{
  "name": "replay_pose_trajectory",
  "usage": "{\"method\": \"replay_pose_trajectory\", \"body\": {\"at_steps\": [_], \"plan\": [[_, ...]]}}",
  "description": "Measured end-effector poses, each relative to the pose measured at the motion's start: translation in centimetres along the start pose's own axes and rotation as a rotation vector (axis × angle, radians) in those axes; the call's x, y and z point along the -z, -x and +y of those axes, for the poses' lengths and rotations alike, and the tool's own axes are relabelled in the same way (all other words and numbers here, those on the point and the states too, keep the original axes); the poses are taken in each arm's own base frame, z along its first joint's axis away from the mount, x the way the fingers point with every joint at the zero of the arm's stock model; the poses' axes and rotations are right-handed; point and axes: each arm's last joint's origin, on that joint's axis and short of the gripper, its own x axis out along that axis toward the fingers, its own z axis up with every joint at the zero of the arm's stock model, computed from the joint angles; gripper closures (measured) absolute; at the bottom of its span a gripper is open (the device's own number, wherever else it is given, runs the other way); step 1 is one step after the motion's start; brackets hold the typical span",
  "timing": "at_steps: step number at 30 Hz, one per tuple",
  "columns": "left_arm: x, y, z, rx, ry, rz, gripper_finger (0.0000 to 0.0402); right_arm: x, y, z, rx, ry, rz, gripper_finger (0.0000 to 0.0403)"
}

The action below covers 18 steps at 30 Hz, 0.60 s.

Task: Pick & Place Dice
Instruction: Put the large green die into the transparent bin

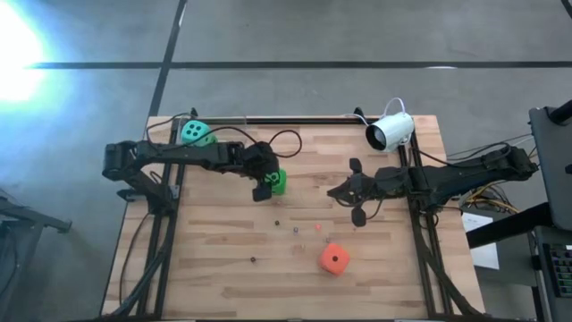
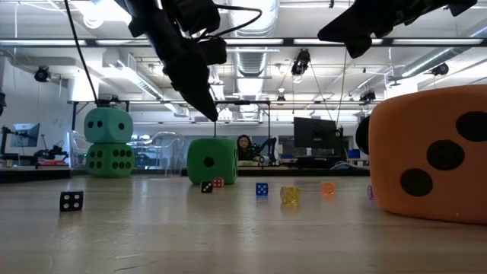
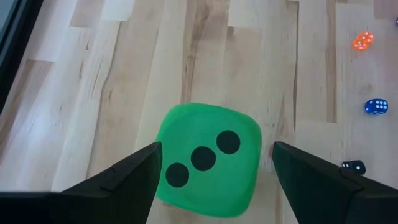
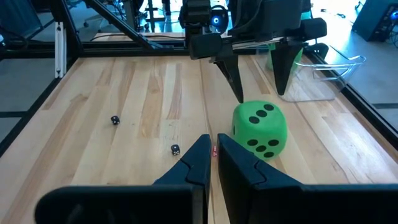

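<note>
A bright green die (image 3: 208, 158) sits flat on the wooden table (image 1: 223, 233) with its three-pip face up. My left gripper (image 4: 260, 94) hangs open just above it, slanting down, with one fingertip over each side and no contact. A teal die (image 2: 108, 125) rests on top of a second green die (image 2: 108, 158) at the table's far left corner. The orange-red die (image 1: 333, 259) lies toward the near right. My right gripper (image 4: 213, 152) is shut and hovers right of the middle, pointing at the green die.
Several tiny dice are strewn over the middle of the table, among them a black one (image 2: 71, 200) and a blue one (image 2: 261, 189). The stacked dice stand in a clear tray (image 4: 320, 78). A white camera (image 1: 391, 131) stands at the far right.
</note>
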Motion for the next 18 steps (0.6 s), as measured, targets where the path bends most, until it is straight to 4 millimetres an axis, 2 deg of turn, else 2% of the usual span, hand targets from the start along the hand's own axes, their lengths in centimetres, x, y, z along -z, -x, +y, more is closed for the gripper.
{"method": "replay_pose_trajectory", "body": {"at_steps": [5,12,18], "plan": [[0.4,-0.9,-0.1,0.003,-0.003,0.020,0.0086,0.0,0.0,0.0,0.000,0.000,0.000,0.0376],[0.5,-1.9,0.3,-0.005,0.006,0.026,0.0011,0.0,0.0,0.0,0.002,0.000,-0.001,0.0376],[1.0,-2.2,0.3,0.003,0.011,0.046,0.0009,0.0,0.0,0.0,0.002,0.000,0.000,0.0376]]}}
